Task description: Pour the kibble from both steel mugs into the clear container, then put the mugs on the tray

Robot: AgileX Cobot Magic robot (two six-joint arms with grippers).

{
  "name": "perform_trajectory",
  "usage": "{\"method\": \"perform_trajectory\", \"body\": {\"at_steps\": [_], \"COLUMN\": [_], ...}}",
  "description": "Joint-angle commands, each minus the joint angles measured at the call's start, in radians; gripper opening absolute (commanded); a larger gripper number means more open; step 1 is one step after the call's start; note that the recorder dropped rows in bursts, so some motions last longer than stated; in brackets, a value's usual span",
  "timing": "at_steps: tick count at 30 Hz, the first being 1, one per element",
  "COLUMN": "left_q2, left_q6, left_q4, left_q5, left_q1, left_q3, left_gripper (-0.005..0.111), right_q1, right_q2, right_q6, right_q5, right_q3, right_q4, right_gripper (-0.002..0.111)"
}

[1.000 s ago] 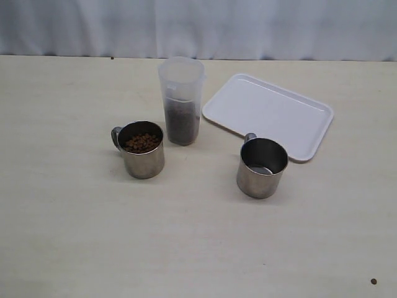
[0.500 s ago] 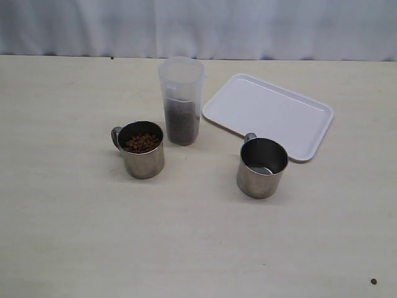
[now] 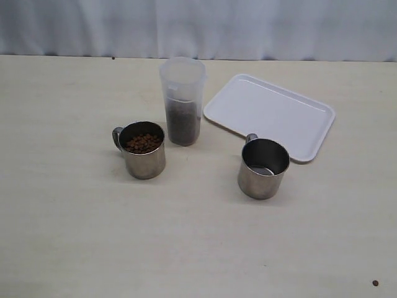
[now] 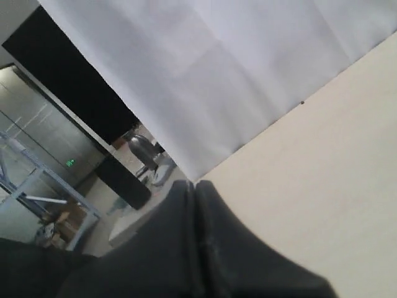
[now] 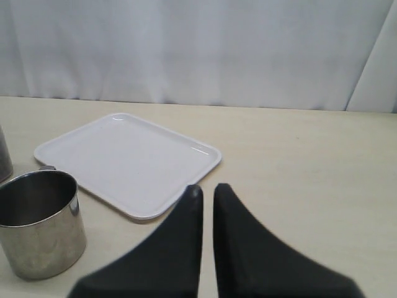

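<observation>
Saw the left gripper (image 4: 194, 186) clenched, empty. Found on the pale bench (image 3: 62, 217), leftmost, a short shiny steel mug (image 3: 142, 162) holding small brown kibble pellets (image 3: 142, 143). Just beside it, the tall clear plastic container (image 3: 182, 81), part-filled with kibble. Then an empty second steel mug (image 3: 263, 177), upright, near the flat white tray (image 3: 270, 115). Saw the right gripper (image 5: 206, 189) clenched, empty.

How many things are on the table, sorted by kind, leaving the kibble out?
Steel mugs: 2
Clear container: 1
Tray: 1
Total: 4
</observation>
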State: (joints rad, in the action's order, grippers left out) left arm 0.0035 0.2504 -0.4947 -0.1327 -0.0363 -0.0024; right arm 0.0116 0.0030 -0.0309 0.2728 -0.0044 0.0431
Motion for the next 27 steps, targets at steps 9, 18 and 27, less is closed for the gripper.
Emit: {"method": "perform_trajectory", "body": {"at_steps": [9, 18, 27], "left_q2": [0.115, 0.894, 1.47], "left_q6": [-0.516, -0.39, -0.274], "left_q4": [0.54, 0.251, 0.267], "left_q5": [0.065, 0.543, 0.528], "left_q1": [-0.023, -0.538, -0.457], "left_q3": [0.002, 0.002, -0.315], "left_gripper": [0.0, 0.0, 0.011], "right_q1": [-0.002, -0.002, -0.002], "right_q2": [-0.003, -0.003, -0.003], "right_q6": [-0.007, -0.007, -0.007], "right_q5": [0.002, 0.002, 0.002], "right_q3": [0.004, 0.004, 0.004], "right_q4": [-0.005, -0.005, -0.005], "right_gripper": [0.005, 0.005, 0.005]}}
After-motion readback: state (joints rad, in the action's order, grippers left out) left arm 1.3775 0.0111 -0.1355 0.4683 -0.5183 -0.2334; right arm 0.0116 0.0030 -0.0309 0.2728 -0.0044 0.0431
